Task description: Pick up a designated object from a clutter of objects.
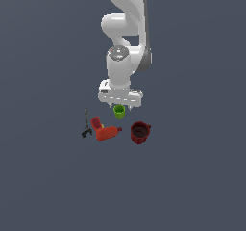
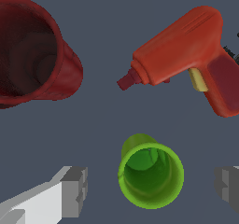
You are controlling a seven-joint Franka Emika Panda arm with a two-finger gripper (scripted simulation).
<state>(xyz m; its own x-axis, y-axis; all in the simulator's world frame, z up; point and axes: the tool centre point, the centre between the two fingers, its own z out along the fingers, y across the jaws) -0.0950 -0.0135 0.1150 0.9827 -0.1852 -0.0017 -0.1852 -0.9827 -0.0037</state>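
The lime-green cup [image 1: 119, 111] stands upright on the dark floor, directly under my gripper [image 1: 121, 106]. In the wrist view the green cup [image 2: 150, 175] sits between the two grey fingers [image 2: 74, 190], with a gap on each side. My gripper [image 2: 151, 189] is open and touches nothing. Its fingertips hang just above or around the cup's rim; I cannot tell which. The rest of the clutter lies close by: a dark red mug [image 1: 140, 132], a red-orange drill-like tool [image 1: 105, 130] and a thin dark clamp-like tool [image 1: 86, 124].
In the wrist view the red mug [image 2: 32, 55] and the drill-like tool [image 2: 186, 64] lie beyond the cup, apart from it and from each other. The drill's tip points toward the mug. The white arm [image 1: 126, 32] rises behind the scene.
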